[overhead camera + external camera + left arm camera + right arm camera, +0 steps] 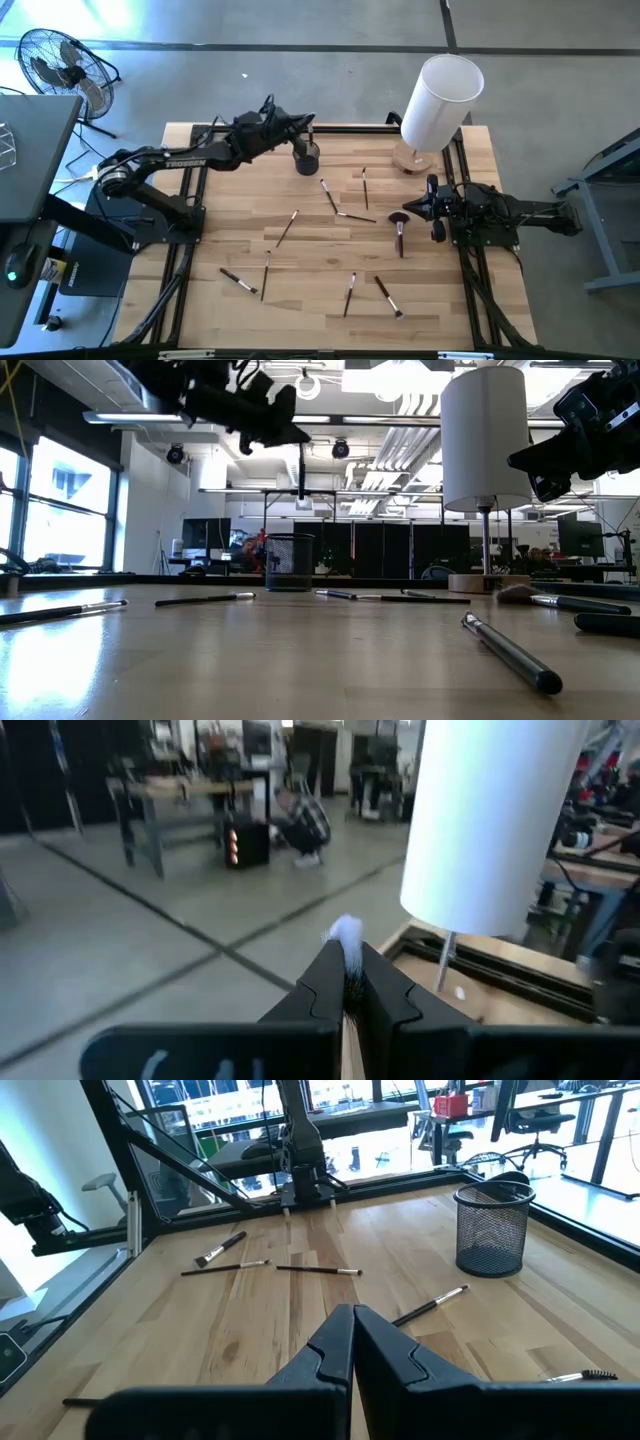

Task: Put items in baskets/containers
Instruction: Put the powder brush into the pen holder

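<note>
Tall white cylinder (440, 100) stands on a round wooden base at upper right of the high view, right of the small black wire-mesh cylindrical cup (306, 159). A black floor fan (60, 70) sits off the pale wooden plank tabletop (300, 270) at upper left. Nothing lies between the cup and the loose brushes on the planks.

Left pincer (309, 128) is at upper centre of the high view, just above the cup's rim, closed on a thin dark-handled makeup brush (301, 470). In the low view this brush hangs upright from the arm at upper left-centre, its lower end above the cup (290, 562) and not touching it. The left wrist view alone shows the brush's pale fluffy tip (346, 931) sticking out past the closed fingers (385, 990), with the white cylinder (490, 820) at upper right and a crouching person (300, 820) in the room behind.

Right pincer (432, 208) waits at centre right of the high view; the right wrist view shows its fingers (385, 1352) closed on nothing, and the cup (490, 1228) at its centre right.

The other brushes are scattered across the middle and lower tabletop in the high view. The brush with the wide reddish head (400, 222) lies just left of the right pincer; a dark-handled brush with a pale tip (389, 297) lies at lower centre right. In the low view the brushes lie flat, one thick dark handle (510, 652) nearest at lower right.
</note>
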